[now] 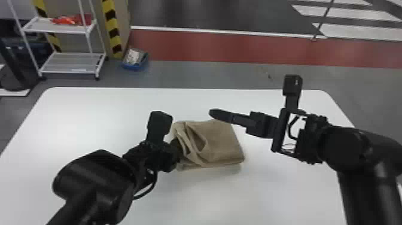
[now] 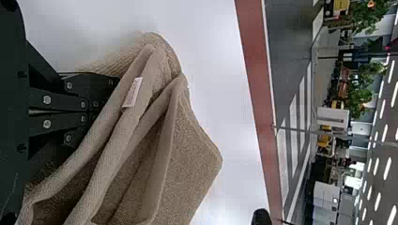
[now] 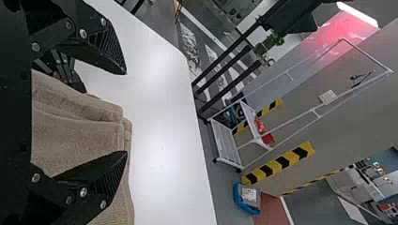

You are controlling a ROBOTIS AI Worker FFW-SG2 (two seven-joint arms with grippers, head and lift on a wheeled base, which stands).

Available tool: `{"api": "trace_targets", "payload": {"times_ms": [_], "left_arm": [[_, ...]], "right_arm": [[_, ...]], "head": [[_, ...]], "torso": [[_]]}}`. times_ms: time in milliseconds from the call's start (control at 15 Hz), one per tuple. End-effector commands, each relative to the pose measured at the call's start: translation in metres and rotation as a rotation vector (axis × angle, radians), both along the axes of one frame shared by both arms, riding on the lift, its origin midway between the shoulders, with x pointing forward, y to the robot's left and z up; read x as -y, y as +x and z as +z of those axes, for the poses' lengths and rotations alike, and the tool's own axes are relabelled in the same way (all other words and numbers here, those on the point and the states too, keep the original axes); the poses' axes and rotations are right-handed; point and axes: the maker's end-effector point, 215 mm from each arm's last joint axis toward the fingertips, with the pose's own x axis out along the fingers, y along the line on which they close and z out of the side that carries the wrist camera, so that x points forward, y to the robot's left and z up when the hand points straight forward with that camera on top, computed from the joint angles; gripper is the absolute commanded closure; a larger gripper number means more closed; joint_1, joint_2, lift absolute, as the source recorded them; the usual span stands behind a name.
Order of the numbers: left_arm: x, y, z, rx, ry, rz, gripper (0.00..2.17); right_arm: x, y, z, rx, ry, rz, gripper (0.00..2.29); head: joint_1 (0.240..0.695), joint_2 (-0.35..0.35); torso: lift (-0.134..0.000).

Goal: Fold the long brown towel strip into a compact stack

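The black, flat-fingered left gripper [image 1: 177, 149] is clamped on the left side of the folded brown towel strip [image 1: 222, 143], which lies on the white, round-cornered table [image 1: 269, 194]. Near the towel's far right corner, the matching black right gripper [image 1: 214, 113] has its jaws apart.

Bright ceiling lights [image 2: 387, 168], pale glare across the white tabletop [image 1: 227, 197]
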Motion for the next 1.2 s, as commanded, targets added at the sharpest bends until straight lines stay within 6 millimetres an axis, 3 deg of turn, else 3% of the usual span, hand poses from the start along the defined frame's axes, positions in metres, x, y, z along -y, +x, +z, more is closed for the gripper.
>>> {"api": "trace_targets", "payload": {"times_ms": [0, 200, 333, 467, 600, 667, 933, 1133], "left_arm": [[-0.002, 0.002, 0.003, 0.005, -0.002, 0.003, 1.82], [-0.005, 0.002, 0.007, 0.020, -0.008, 0.007, 1.82], [-0.002, 0.005, 0.022, 0.048, -0.018, 0.007, 1.82], [-0.008, 0.009, 0.034, 0.077, -0.032, 0.024, 1.81], [-0.015, 0.014, 0.048, 0.114, -0.036, 0.044, 1.80], [-0.023, 0.015, 0.049, 0.117, -0.036, 0.055, 1.80], [-0.051, 0.026, 0.057, 0.151, -0.018, 0.096, 1.80], [-0.099, 0.047, 0.086, 0.276, -0.009, 0.215, 1.69]], "right_arm": [[0.007, -0.011, -0.001, 0.008, 0.015, -0.007, 0.14], [0.036, -0.031, -0.005, 0.014, 0.031, -0.045, 0.14], [0.049, -0.048, -0.001, 0.025, 0.045, -0.047, 0.22], [0.067, -0.064, -0.010, 0.014, 0.027, -0.049, 0.82], [0.082, -0.080, -0.027, -0.019, 0.000, -0.039, 1.81], [0.086, -0.088, -0.037, -0.034, -0.014, -0.022, 1.99], [0.086, -0.106, -0.074, -0.093, -0.065, 0.007, 2.02], [0.081, -0.105, -0.088, -0.108, -0.093, 0.011, 2.02]], "head": [[0.695, -0.114], [0.695, -0.125], [0.695, -0.145], [0.695, -0.161], [0.695, -0.175], [0.695, -0.181], [0.695, -0.186], [0.695, -0.150]], "torso": [[-0.125], [-0.125], [-0.125], [-0.125], [-0.125], [-0.125], [-0.125], [-0.125]]}}
